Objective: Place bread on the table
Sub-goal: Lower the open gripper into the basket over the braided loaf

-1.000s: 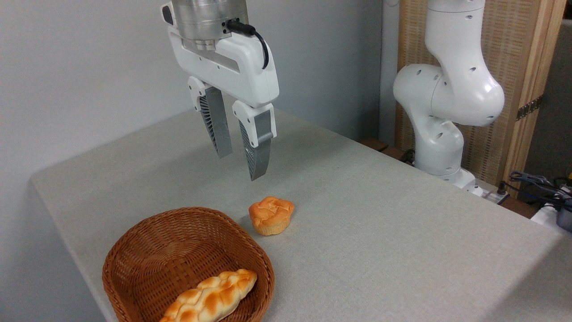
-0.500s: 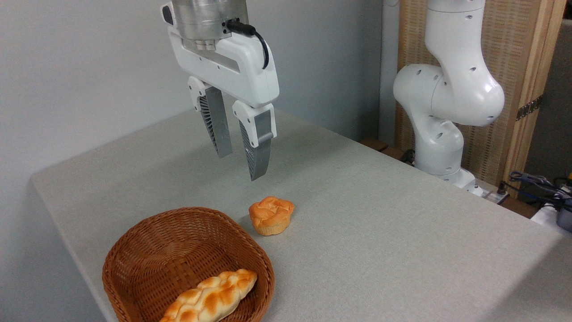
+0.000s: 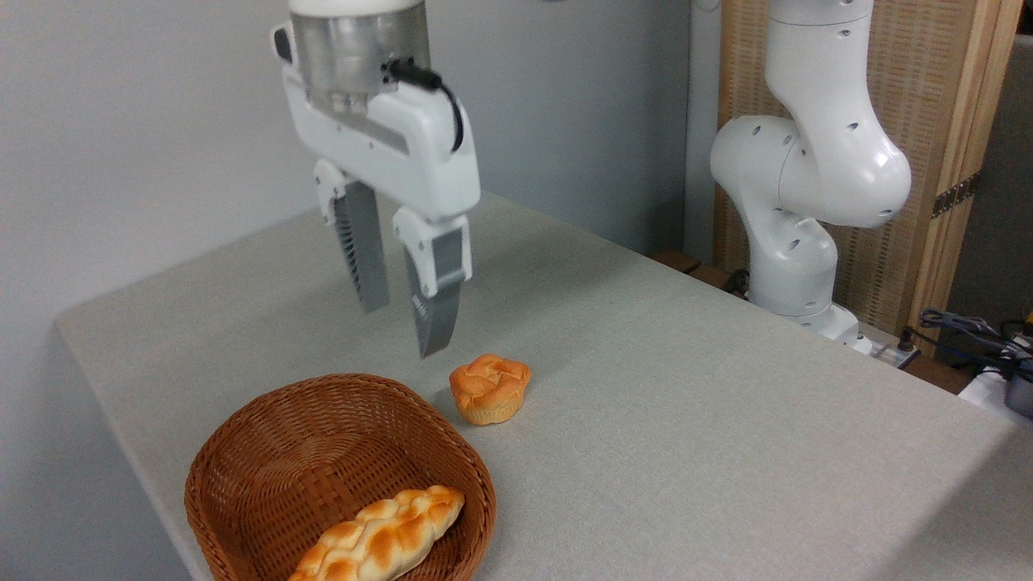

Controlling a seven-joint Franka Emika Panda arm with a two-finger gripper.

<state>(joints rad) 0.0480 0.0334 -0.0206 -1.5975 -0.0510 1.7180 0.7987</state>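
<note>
— Bread [image 3: 379, 537]: where is it, and how does it lie?
— Inside the wicker basket [image 3: 266, 452], at its near side, long axis running from lower left up to the right.
— Anything else in the basket?
— Only the loaf. A small round bun [image 3: 490, 389] sits on the worktop [image 3: 686, 420] just beside the rim.
— And the end effector [image 3: 403, 327]?
— Fingers spread, holding nothing, hanging above the basket's far edge.

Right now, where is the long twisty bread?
The bread lies inside the wicker basket at the bottom left, near its front rim, below the small bun.
</note>
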